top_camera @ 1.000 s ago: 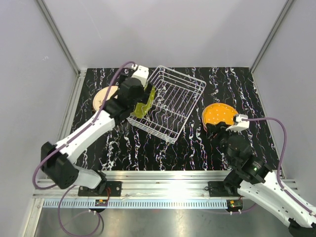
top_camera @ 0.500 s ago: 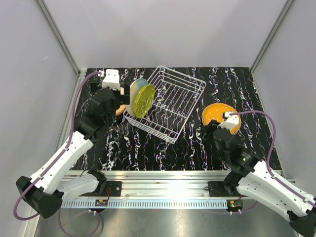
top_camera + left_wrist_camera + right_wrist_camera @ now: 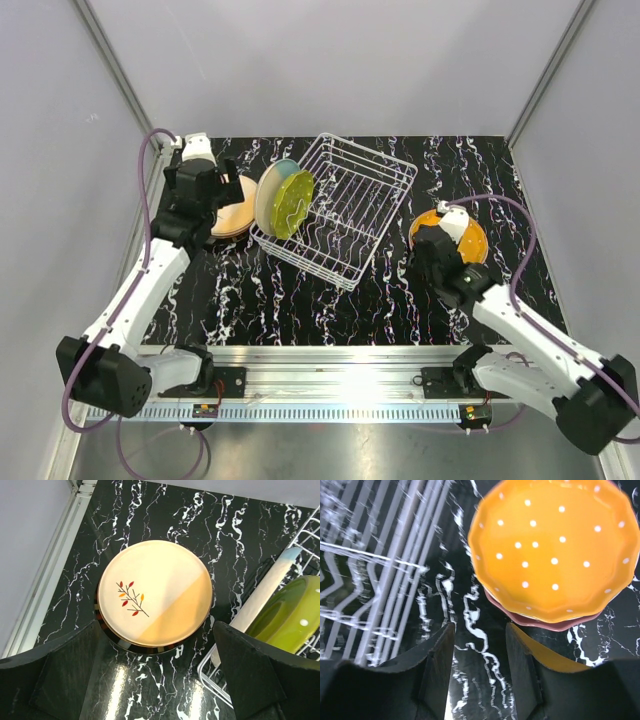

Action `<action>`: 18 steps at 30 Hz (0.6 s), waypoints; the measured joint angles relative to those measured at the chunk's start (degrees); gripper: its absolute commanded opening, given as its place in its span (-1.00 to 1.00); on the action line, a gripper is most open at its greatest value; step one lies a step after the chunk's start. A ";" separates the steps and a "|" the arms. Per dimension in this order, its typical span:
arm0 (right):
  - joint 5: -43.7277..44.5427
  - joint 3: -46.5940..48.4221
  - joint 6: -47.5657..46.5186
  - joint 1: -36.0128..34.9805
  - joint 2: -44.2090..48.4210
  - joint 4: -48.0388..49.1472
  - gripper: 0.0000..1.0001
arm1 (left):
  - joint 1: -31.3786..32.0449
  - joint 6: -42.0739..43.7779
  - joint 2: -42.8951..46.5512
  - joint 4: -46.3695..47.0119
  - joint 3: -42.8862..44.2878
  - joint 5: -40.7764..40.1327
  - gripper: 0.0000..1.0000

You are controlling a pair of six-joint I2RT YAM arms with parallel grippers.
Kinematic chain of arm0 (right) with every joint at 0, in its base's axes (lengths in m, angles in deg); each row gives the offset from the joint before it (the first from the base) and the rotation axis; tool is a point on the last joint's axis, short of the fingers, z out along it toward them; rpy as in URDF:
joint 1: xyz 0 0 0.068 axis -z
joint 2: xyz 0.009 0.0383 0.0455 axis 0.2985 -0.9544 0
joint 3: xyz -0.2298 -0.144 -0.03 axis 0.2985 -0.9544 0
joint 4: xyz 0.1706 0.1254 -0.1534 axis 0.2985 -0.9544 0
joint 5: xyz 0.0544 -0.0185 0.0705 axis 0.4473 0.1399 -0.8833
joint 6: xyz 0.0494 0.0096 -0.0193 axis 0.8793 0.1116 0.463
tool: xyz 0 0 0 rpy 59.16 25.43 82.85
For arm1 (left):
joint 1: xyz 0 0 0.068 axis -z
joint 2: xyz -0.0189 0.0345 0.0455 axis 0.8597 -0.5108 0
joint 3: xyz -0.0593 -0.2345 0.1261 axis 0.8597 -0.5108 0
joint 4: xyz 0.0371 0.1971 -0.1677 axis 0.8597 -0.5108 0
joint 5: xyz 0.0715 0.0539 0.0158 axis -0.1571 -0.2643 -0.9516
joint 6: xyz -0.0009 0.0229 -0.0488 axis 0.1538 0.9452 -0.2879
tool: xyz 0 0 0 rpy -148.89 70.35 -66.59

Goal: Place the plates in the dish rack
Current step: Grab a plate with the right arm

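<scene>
Left claw [image 3: 155, 630] wide above peach plate [image 3: 155, 587]

A white wire dish rack [image 3: 338, 208] is blocking the black marbled table's [image 3: 300, 300] middle; bare tabletop is running along its near edge.

We see the dish rack [image 3: 375, 555] blurred, cropped; right of it, the orange plate [image 3: 555, 550] hides most of the plate beneath [image 3: 540, 624]

Bright, even light — rail [image 3: 350, 385] glares; right wrist view blurs the dish rack [image 3: 375, 556].
</scene>
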 measured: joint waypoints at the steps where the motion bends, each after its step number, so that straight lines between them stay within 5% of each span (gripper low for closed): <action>1: -1.20 0.00 -0.63 1.31 -2.21 0.42 0.05 | 0.00 -0.17 0.26 0.02 0.00 0.15 0.98; 7: -8.98 2.10 -5.03 8.41 -14.73 4.55 0.01 | -0.22 -1.18 1.90 0.13 0.02 1.60 0.98; 18: -11.43 7.82 -11.41 8.90 -27.02 9.25 -0.13 | -1.16 -1.86 2.43 0.00 0.02 3.76 0.98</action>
